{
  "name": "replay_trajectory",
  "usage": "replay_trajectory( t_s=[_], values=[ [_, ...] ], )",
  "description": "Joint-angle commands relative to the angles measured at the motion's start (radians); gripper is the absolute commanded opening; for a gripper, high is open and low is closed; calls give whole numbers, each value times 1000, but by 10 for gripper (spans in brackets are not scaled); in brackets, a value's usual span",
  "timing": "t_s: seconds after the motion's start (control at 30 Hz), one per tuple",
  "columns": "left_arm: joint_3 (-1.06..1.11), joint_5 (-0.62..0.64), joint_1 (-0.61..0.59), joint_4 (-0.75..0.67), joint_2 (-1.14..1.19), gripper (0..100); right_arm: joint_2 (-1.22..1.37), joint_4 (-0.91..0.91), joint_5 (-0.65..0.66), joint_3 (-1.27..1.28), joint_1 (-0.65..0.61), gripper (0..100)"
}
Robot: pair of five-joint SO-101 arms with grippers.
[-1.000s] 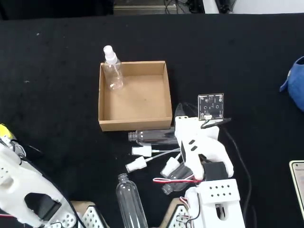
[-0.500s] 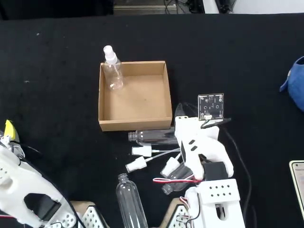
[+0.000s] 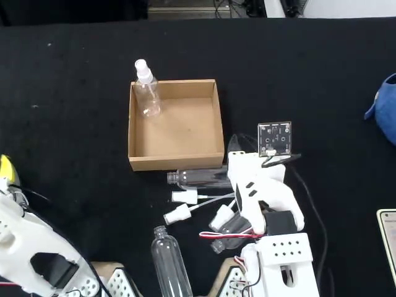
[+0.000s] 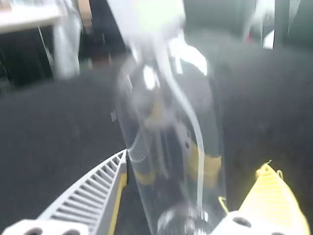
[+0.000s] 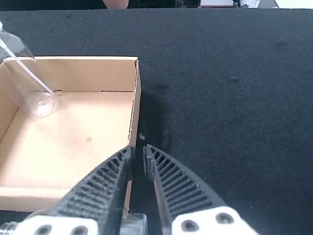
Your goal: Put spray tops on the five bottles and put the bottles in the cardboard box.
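Now slightly shifted since half a second ago: the left arm at the near left edge of the desk, with its yellow fingertip closer to the edge of the high view. All else unmoved.

Between the left tool's open fingers, a clear bottle with a spray top on, blurred in the left wrist view. Closed to a thin slit and gripping nothing, the right tool, hovering just beside the near right corner of the cardboard box.

In the box's far left corner, a capped bottle, leaning with its neck over the rim. Along the box's front wall, touching or almost touching it, a lying bottle without a top. Just nearer than that, two loose spray tops. At the near edge, a bare bottle. Partly hidden under the right arm, one further bottle.

Wide stretch of black desk between left arm and box, and beyond the box to the far edge.
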Motion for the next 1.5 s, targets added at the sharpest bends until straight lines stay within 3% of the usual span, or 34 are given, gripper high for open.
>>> replay_trajectory(
  t_s=[0.0,0.7,1.27,1.47],
  values=[
    [-28,-6,16,-97,-14,257,-28,-31,8,-2,26,11],
    [-104,-8,54,-97,-14,256,-28,-31,8,-2,26,11],
    [50,-8,74,-94,-195,256,-30,-31,8,-2,26,11],
    [44,-6,59,100,-258,256,-30,-31,8,-2,26,11]
  ],
)
